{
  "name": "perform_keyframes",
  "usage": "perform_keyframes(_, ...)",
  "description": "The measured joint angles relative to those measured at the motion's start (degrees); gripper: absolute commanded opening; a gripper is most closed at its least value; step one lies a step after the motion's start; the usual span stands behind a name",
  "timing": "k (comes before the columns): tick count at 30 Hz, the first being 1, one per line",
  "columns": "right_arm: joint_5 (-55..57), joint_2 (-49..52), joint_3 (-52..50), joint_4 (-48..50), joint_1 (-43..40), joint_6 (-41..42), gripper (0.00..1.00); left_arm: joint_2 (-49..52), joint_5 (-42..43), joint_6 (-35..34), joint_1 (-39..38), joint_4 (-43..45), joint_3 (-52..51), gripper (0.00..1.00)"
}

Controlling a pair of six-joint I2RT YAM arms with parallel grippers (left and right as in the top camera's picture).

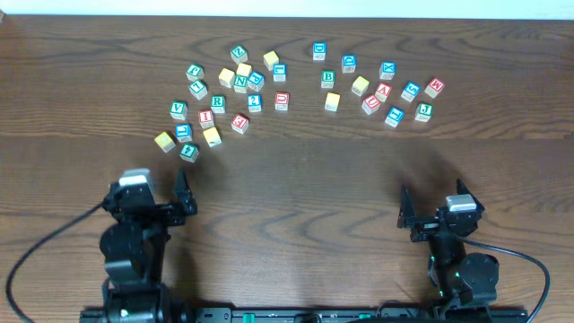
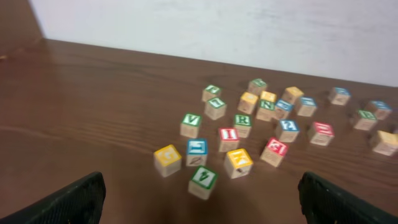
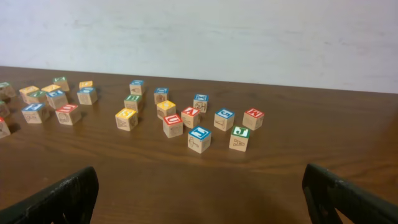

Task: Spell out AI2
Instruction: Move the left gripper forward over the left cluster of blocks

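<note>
Here, red I block (image 1: 206, 116) face-up, its stroke near-to-far, slightly tilted.

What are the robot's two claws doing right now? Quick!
Left gripper: open, holding nothing.
Right gripper: open, holding nothing.

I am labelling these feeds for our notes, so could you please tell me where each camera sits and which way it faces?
Overhead: above the table, looking straight down on the blocks; both arms show, with left gripper and right gripper.
Left wrist: low on the left arm, facing forward over the left-hand blocks; left fingers frame the bottom corners.
Right wrist: the same on the right; right fingers likewise.
Shared: red I block in overhead and left wrist; green J block in overhead and right wrist.
</note>
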Motion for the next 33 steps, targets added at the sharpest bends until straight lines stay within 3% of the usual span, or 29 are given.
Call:
perform_keyframes(8, 0.00, 0.02, 0.00, 0.02, 0.00, 0.02, 0.99, 14.45, 5.14, 0.70, 0.00, -0.76, 8.55, 0.98)
perform_keyframes(15, 0.00, 0.00, 0.00, 0.02, 0.00, 0.00, 0.99, 24.57, 9.68, 0.72, 0.00, -6.47, 16.79, 0.97)
perform_keyframes(22, 0.00, 0.00, 0.00, 0.02, 0.00, 0.00, 0.99, 32.83, 10.97, 0.74, 0.00, -16.28, 28.74, 0.98)
perform_keyframes(33, 0.00, 0.00, 0.00, 0.02, 0.00, 0.00, 0.99, 49.03, 11.17, 2.16, -1.88, -36.44, 56.04, 0.98)
